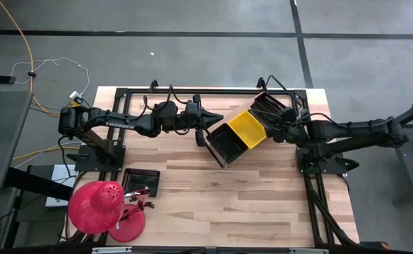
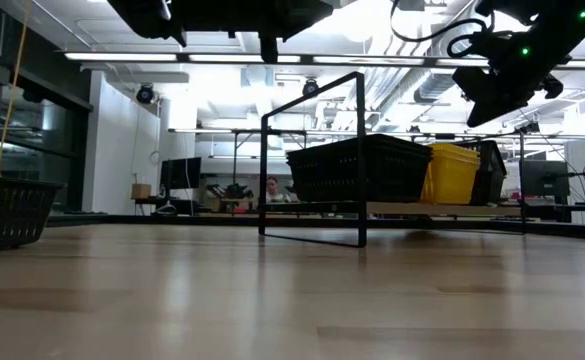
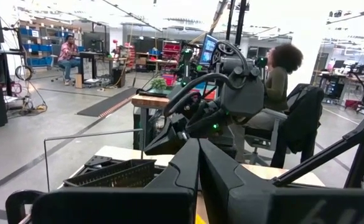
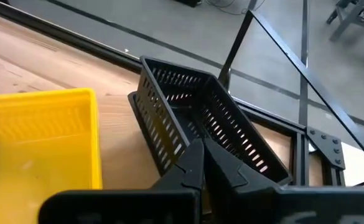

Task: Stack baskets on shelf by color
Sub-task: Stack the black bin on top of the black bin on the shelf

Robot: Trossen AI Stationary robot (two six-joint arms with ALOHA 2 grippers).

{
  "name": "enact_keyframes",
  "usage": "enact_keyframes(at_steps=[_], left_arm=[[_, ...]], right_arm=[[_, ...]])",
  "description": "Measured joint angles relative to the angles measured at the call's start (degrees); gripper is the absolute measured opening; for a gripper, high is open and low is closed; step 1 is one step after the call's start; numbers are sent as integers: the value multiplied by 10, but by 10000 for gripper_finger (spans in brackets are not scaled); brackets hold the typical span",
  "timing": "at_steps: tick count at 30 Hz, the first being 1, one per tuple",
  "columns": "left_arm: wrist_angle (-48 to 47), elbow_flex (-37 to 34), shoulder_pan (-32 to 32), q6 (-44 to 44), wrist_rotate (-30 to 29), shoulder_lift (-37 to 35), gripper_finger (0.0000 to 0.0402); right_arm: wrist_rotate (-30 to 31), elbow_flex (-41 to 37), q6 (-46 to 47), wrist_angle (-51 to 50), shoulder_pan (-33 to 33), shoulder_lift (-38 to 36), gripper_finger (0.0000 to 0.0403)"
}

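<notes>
At the table's (image 1: 213,204) near left corner sit two red domes (image 1: 97,207), and just beside them a lone black basket (image 1: 142,183) lies flat on the wood, well apart from both arms. Farther in, the left gripper (image 1: 207,130) hangs above the table at the left end of the shelf (image 1: 224,106), its fingers (image 3: 200,168) clenched together on nothing; the nearest basket lies just beside their tips, to the right, not touching. On the shelf three stacks of baskets stand in a slanted row running from near-left to far-right. The first is a black stack (image 1: 226,143) at the near-left end, its open mouth up. The yellow stack (image 1: 248,128) touches it in the middle, seen from table height as a bright block between the darker ones (image 2: 450,172). The third, a black stack (image 1: 270,107), stands at the far-right end, tilted, its long axis pointing away from the right gripper (image 1: 288,128) toward the table's back edge. That gripper hovers over this stack's near rim, its fingers (image 4: 197,163) pressed shut and empty, the tips just above the mesh wall (image 4: 188,118) and the yellow stack (image 4: 42,134) off to one side.
</notes>
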Motion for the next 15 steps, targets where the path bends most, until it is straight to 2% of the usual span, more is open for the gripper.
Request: enact_keyframes(at_steps=[6,15], left_arm=[[-2,0,0,0,0,0,0],[-6,0,-4,-2,0,0,0]], right_arm=[[-25,-1,13,7,0,11,0],[-17,-47,43,66,0,57,0]])
